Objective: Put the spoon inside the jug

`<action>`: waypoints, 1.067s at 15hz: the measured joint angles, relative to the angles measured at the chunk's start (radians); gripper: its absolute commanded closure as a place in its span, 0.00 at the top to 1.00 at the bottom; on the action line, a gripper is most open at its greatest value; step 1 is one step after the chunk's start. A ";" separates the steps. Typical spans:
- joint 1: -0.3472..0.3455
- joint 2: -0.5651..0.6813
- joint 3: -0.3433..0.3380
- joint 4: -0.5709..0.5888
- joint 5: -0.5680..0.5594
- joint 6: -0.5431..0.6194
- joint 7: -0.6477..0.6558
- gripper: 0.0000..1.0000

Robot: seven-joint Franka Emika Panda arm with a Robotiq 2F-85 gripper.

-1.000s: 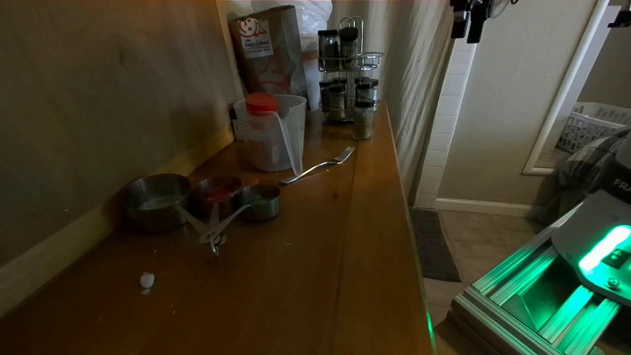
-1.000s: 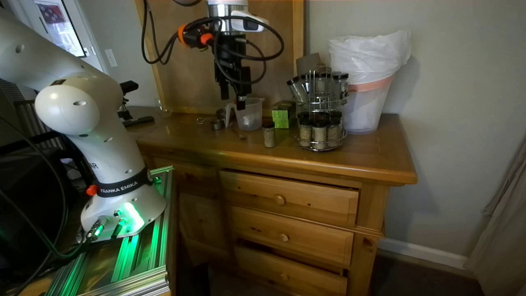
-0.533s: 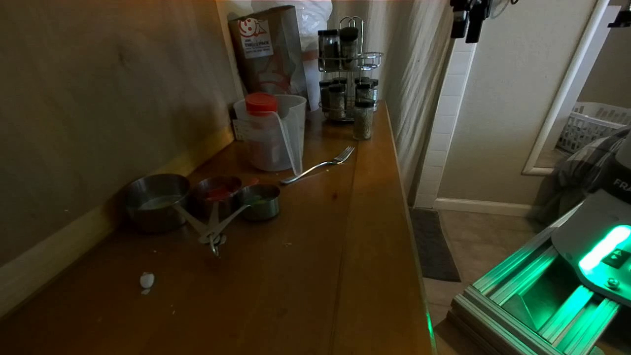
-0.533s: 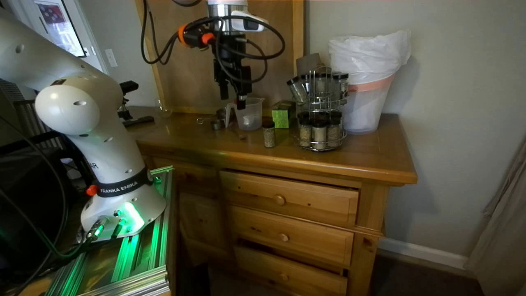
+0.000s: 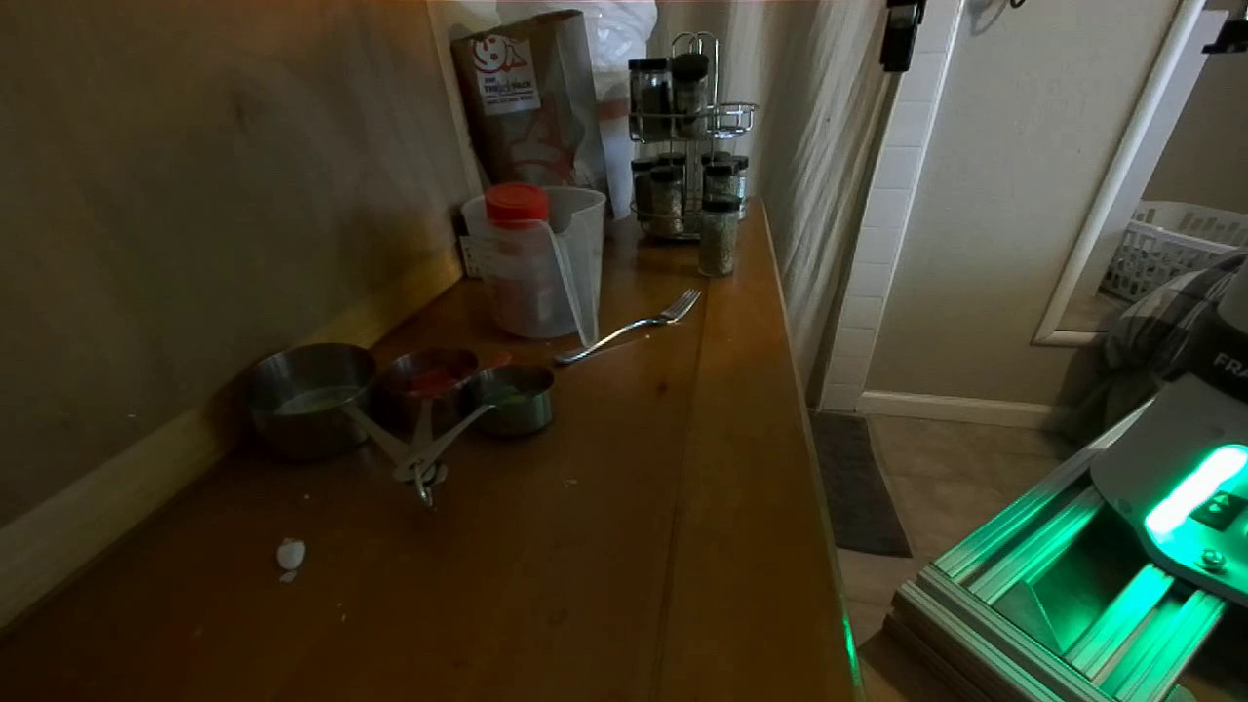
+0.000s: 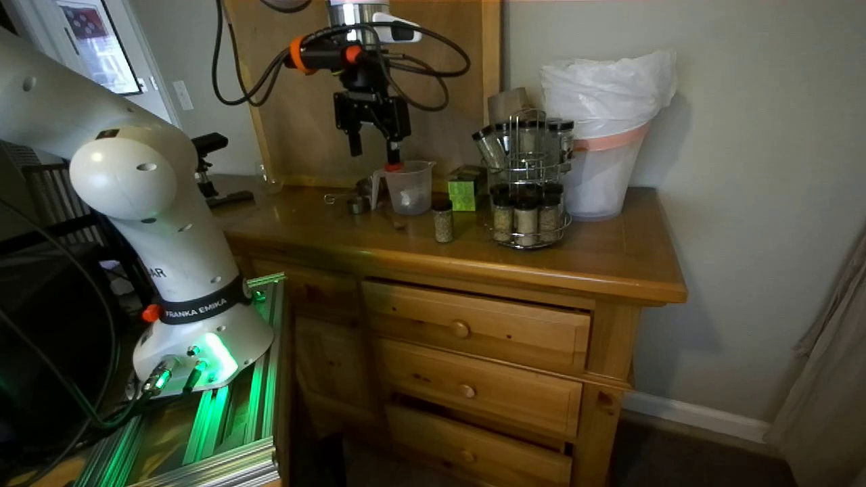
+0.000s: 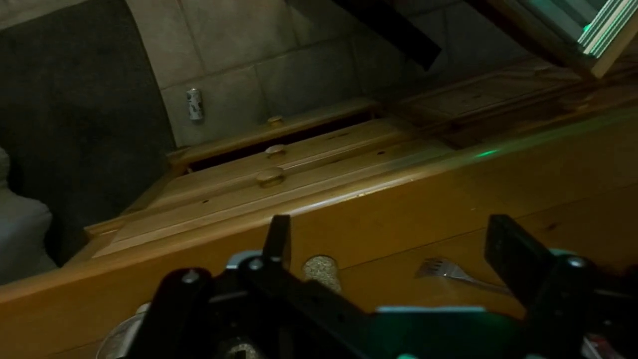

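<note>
No spoon shows in the current frames. A shiny silver fork [image 5: 632, 329] lies on the wooden dresser top beside the jug; it also shows in the wrist view [image 7: 451, 273], its handle partly hidden by a finger. The jug [image 5: 588, 253] is clear plastic with a handle, upright, also in an exterior view [image 6: 417, 189]. A red-lidded clear container [image 5: 517, 205] appears to stand within it. My gripper [image 6: 374, 150] is open and empty, pointing down above the dresser; in the wrist view its fingers [image 7: 391, 234] are wide apart. In an exterior view only one finger [image 5: 899, 44] shows.
Three metal measuring cups [image 5: 419, 390] lie near the wall. A spice jar [image 6: 443, 222] stands near the spice rack [image 6: 528, 182]. A green box [image 6: 463, 189] stands behind them. The white-bagged bin [image 6: 602, 169] is at the far end. The dresser's front edge [image 7: 319, 202] drops to the floor.
My gripper has turned about its vertical axis and risen slightly over the last half second. The red lid now shows below a fingertip in an exterior view. The objects have not moved.
</note>
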 measured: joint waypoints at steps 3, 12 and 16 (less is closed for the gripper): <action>0.000 -0.009 0.000 -0.009 0.000 0.002 -0.006 1.00; 0.106 -0.008 0.005 -0.009 0.040 0.023 -0.114 1.00; 0.236 0.002 0.074 -0.009 0.076 0.103 -0.162 1.00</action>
